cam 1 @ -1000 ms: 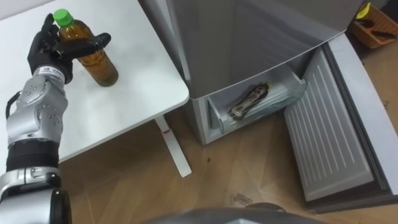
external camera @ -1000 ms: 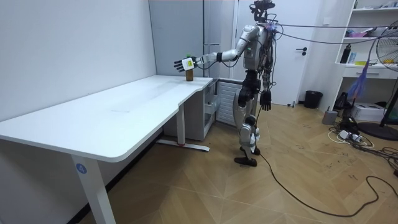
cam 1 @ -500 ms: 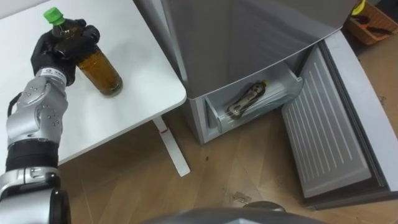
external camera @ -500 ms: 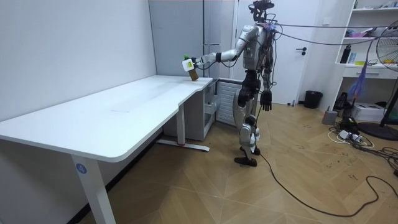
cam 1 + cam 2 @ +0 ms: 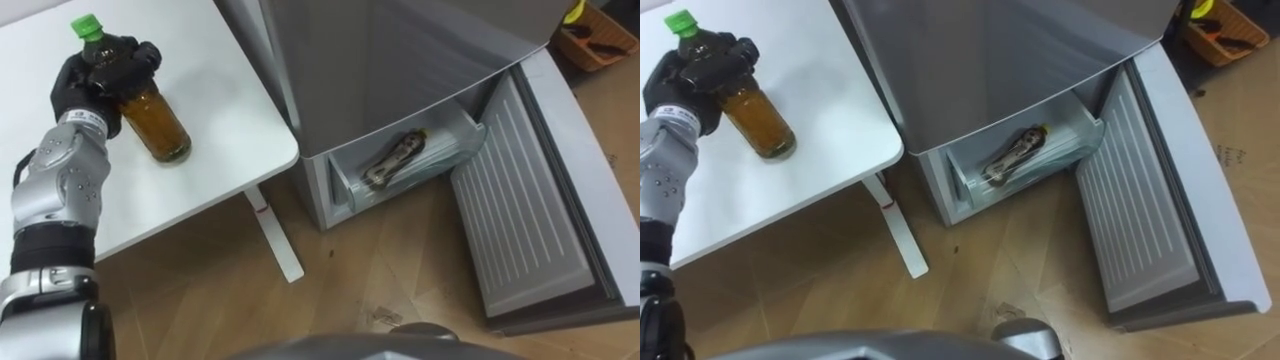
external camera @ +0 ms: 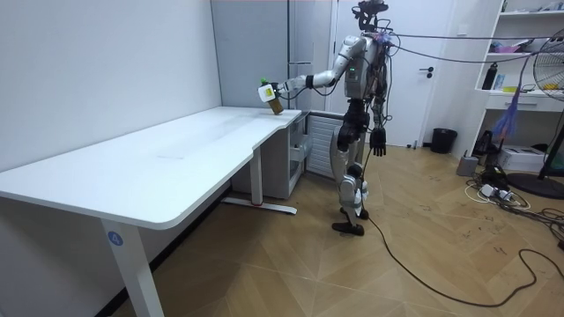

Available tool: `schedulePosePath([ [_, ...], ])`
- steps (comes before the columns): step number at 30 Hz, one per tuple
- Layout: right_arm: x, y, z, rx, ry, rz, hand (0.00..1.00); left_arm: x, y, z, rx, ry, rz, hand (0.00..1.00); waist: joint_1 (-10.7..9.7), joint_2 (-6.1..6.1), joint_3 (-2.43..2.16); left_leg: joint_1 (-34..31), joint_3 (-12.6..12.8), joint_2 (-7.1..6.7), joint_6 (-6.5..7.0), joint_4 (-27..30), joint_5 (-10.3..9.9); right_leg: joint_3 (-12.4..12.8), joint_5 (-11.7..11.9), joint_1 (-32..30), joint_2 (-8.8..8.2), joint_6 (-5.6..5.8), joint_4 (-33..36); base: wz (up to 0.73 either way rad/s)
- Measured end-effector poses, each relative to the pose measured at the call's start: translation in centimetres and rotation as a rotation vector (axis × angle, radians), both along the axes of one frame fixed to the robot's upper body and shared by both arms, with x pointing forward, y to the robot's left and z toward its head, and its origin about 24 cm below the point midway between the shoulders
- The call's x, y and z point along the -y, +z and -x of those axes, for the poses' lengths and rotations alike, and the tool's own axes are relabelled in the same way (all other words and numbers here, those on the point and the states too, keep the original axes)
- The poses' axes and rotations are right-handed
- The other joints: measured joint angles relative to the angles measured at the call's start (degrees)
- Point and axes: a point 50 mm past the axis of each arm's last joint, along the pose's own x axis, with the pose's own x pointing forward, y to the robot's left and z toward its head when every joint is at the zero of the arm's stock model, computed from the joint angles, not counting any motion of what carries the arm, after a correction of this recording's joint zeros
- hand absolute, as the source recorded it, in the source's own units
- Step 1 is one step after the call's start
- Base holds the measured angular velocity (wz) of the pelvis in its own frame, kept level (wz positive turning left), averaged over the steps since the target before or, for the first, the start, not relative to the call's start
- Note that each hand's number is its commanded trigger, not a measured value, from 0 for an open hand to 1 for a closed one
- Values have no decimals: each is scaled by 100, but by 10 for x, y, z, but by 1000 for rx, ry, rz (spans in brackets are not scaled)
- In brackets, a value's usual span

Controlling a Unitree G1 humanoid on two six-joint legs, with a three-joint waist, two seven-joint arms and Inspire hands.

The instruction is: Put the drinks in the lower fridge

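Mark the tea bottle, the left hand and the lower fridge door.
tea bottle (image 5: 162,128): left eye view, amber body below the fingers.
left hand (image 5: 88,85): left eye view, back of the hand.
lower fridge door (image 5: 520,225): left eye view, ribbed inner panel.

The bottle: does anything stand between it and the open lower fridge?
Nothing loose does. The door is open; the bottle, held in the left hand, only has to clear the table corner. An item already lies in the drawer.
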Motion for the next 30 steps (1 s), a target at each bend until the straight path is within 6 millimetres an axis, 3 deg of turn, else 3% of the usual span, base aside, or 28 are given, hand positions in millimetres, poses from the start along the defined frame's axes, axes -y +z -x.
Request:
schedulePosePath([
  [4, -1, 0, -1, 3, 1, 0, 0, 0, 2, -1, 5, 14, -6, 100, -2, -63, -31, -9, -20, 1, 0, 9, 2, -41, 0, 4, -6, 0, 2, 1],
  [11, 0, -1, -8, 41, 16, 16, 0, 7, 4, -3, 8, 0, -19, 100, -1, -143, -23, -4, -106, -5, 0, 48, 2, -181, 2, 67, -30, 0, -10, 7],
  [18, -2, -2, -11, 45, 44, 30, 0, 31, 25, -10, 117, -79, -12, 100, 153, -159, -12, -88, -230, -11, 0, 120, 0, -373, 2, 84, -74, 0, -13, 12],
  [22, -5, -3, -20, 48, 78, 12, 0, 46, 38, 1, 207, -128, 1, 100, 191, -157, -14, -104, -328, -20, 0, 122, 0, -658, -3, 106, -96, -6, -10, 10],
  [30, -6, -3, -36, 85, 88, -9, 0, 52, 36, 22, 228, -157, 2, 100, 385, -157, -12, -96, -386, -22, -6, 195, 4, -771, -21, 144, -113, -29, -20, 4],
])
